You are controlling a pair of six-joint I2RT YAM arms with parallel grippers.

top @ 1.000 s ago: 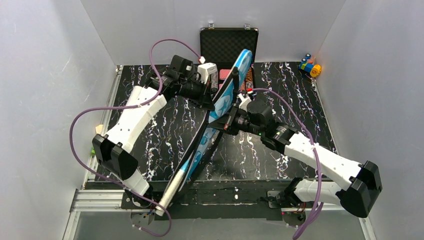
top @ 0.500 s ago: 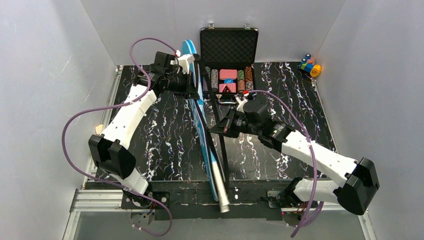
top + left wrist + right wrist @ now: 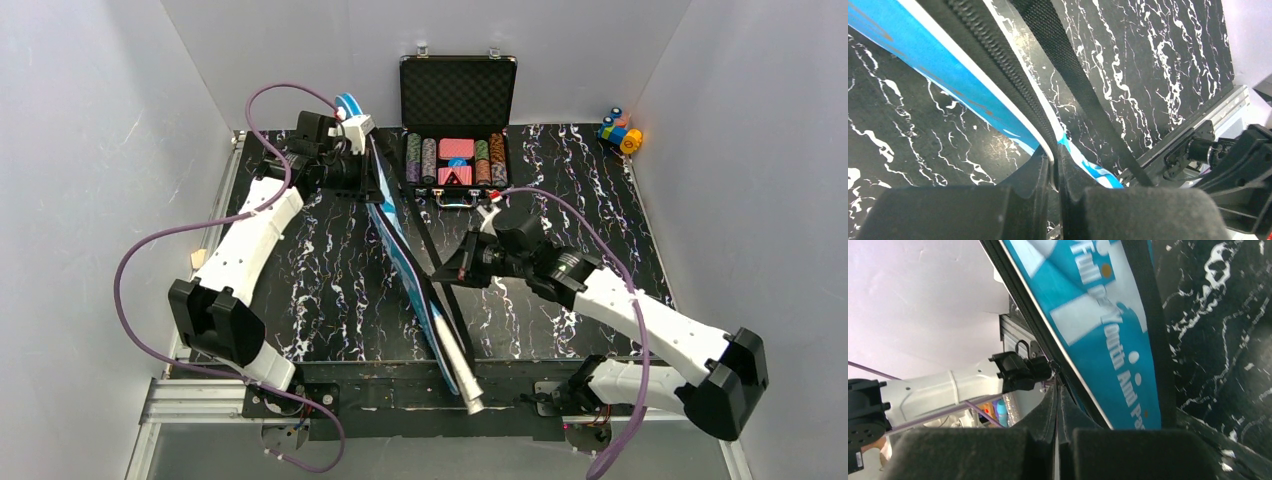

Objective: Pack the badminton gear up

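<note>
Both grippers clamped fully down on blue bag (image 3: pixel 403 262). Left gripper (image 3: pixel 1054 169) pinches zippered edge at wide far end; right gripper (image 3: pixel 1057 402) pinches edge near mid-length. Bag stands on edge over table (image 3: pixel 600 205), long axis running from far left to near edge, with grey cylindrical end (image 3: pixel 467 390) overhanging front rail. Right arm nearer narrow end. Black strap (image 3: pixel 1075 70) runs loose alongside zipper (image 3: pixel 993 55). Legible print: "Full Of Youth And Pa…"; rest cut off.
</note>
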